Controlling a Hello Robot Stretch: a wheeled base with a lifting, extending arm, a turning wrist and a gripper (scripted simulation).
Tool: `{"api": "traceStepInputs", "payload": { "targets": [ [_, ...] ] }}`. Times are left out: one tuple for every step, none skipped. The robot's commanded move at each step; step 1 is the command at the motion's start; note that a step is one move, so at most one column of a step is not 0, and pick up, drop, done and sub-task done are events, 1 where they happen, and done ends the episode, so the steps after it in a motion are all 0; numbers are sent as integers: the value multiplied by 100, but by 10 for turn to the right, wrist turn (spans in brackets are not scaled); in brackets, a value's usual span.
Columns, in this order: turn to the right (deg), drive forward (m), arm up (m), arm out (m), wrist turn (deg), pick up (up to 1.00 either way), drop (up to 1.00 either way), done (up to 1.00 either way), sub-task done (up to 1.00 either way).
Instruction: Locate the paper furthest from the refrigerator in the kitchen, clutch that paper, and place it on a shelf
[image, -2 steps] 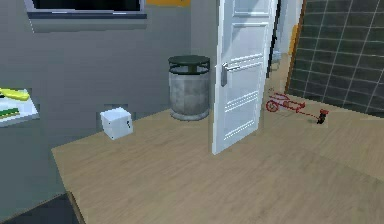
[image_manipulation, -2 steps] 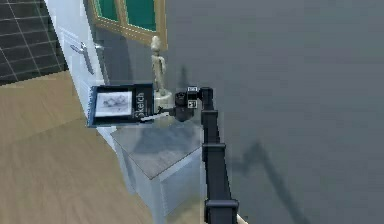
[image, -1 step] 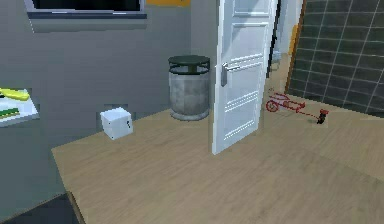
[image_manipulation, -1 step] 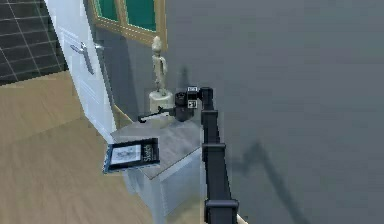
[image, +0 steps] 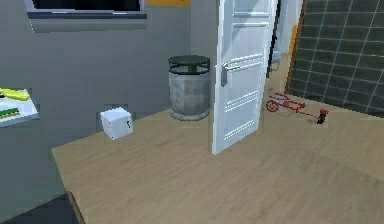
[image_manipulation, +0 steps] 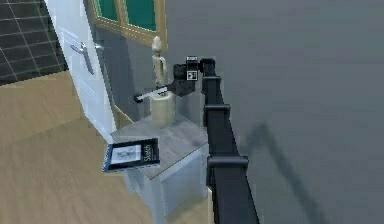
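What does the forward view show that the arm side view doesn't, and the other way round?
Forward view's own: a grey cylindrical bin with a dark lid, a small white cube on the floor, and a red object past the door. Arm side view's own: the dark arm bar, the pincer, and a pale wooden figurine and flat dark-edged sheet on a grey side table. Shared: the white panelled door, light wooden floor, dark tiled wall.

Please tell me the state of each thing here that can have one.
door: standing open.
bin: upright on the floor.
white box: upright on the floor.
statue: upright on the small table.
dark-framed sheet: hanging partly over the table's edge.
gripper: cannot tell whether it holds anything.
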Motion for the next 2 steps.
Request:
{"api": "traceStepInputs", "payload": {
  "targets": [
    [0, 0, 0, -8, 0, 0, 0, 0, 0],
    [0, 0, 0, 0, 0, 0, 0, 100, 0]
  ]
}}
